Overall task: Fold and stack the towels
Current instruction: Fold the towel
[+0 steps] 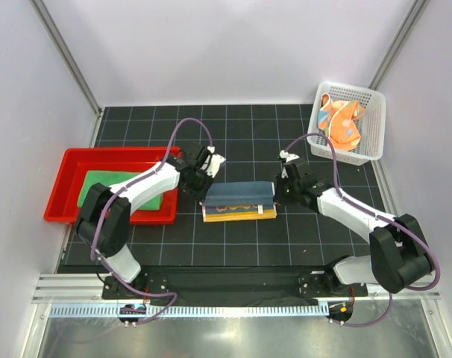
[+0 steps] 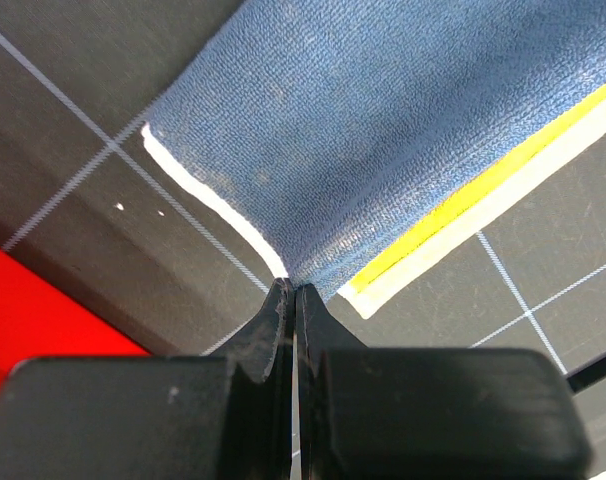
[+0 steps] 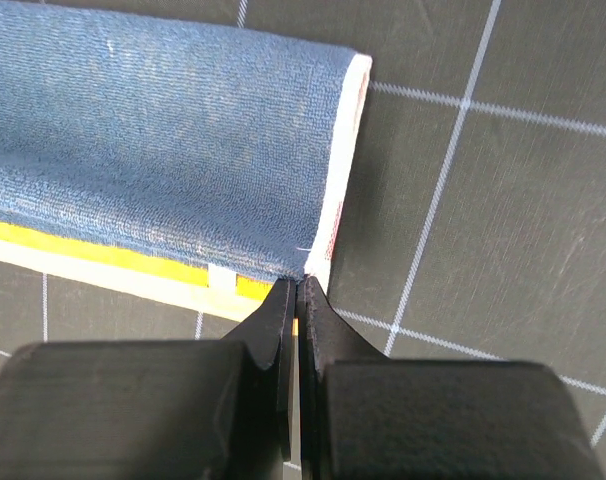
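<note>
left hand (image 2: 295,292) and right hand (image 3: 299,285) each pinched shut on one end of the blue towel (image 1: 239,195), centred on the surface (image 1: 233,246), long axis left-right between them, equally near. green towel (image 1: 110,183) in red tray (image 1: 58,194) on the left; orange towel (image 1: 340,123) in far basket (image 1: 374,127).

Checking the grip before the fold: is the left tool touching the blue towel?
Touching. Left wrist view shows the left tool pinching the blue towel corner.

Black bench (image 1: 241,127) ruled with white grid lines. Carries at centre a folded dark blue towel (image 1: 239,195) edged yellow-orange, at nine o'clock a rectangular red plastic tray (image 1: 56,195), at one o'clock a white mesh basket (image 1: 377,123). Set well apart from one another.
</note>
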`<state>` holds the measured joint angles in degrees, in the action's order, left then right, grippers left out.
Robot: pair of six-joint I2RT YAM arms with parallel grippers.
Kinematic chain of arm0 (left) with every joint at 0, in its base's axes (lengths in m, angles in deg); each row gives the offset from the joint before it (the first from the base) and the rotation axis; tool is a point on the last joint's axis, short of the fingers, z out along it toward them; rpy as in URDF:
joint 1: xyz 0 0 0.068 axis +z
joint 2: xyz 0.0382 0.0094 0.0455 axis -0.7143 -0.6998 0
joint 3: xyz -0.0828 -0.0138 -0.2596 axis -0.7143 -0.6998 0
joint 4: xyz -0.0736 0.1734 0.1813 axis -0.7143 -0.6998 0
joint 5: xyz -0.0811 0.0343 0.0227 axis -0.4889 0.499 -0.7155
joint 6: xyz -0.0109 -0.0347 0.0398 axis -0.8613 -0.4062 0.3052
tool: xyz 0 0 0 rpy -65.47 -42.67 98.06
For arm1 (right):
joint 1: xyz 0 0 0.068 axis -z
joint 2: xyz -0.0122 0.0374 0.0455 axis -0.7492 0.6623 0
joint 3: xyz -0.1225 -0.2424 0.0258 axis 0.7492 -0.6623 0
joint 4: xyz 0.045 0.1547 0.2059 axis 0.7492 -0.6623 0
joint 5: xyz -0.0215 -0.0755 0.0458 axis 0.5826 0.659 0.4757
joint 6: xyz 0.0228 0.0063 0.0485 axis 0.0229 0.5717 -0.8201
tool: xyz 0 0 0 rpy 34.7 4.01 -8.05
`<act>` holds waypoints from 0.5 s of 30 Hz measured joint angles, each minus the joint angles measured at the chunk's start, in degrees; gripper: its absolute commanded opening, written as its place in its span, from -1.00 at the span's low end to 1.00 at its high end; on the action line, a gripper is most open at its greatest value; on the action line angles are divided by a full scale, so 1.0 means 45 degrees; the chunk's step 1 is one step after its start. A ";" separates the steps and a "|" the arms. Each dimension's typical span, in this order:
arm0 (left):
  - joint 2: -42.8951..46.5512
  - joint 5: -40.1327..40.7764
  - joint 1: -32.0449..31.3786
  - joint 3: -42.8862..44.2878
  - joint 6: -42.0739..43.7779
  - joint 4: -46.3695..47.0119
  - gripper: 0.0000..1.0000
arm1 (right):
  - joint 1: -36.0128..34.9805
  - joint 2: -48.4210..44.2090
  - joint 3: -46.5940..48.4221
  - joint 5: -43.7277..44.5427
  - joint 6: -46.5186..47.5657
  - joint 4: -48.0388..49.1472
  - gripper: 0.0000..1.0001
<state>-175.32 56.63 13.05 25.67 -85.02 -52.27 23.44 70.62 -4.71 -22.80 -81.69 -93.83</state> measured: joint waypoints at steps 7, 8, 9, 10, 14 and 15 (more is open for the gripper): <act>0.0029 0.0083 -0.0248 -0.0296 -0.0136 -0.0005 -0.85 | -0.0063 0.0000 -0.0296 -0.0063 -0.0413 -0.0214 -0.80; 0.0039 0.0073 -0.0282 -0.0316 -0.0146 -0.0019 -0.84 | -0.0068 0.0000 -0.0296 -0.0058 -0.0447 -0.0282 -0.79; 0.0044 0.0068 -0.0311 -0.0321 -0.0151 -0.0049 -0.81 | -0.0073 0.0000 -0.0296 -0.0058 -0.0520 -0.0335 -0.78; 0.0044 0.0063 -0.0340 -0.0321 -0.0155 -0.0058 -0.78 | -0.0073 0.0000 -0.0311 -0.0053 -0.0602 -0.0384 -0.70; 0.0097 0.0083 -0.0389 -0.0398 -0.0209 -0.0287 -0.58 | -0.0058 -0.0029 -0.0515 0.0097 -0.0937 -0.0602 -0.38; 0.0160 0.0083 -0.0384 -0.0486 -0.0233 -0.0355 -0.54 | -0.0049 -0.0053 -0.0593 0.0136 -0.1025 -0.0719 -0.38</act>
<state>-174.60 57.00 11.33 23.48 -86.07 -53.86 23.22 70.38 -7.38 -22.19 -86.30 -97.07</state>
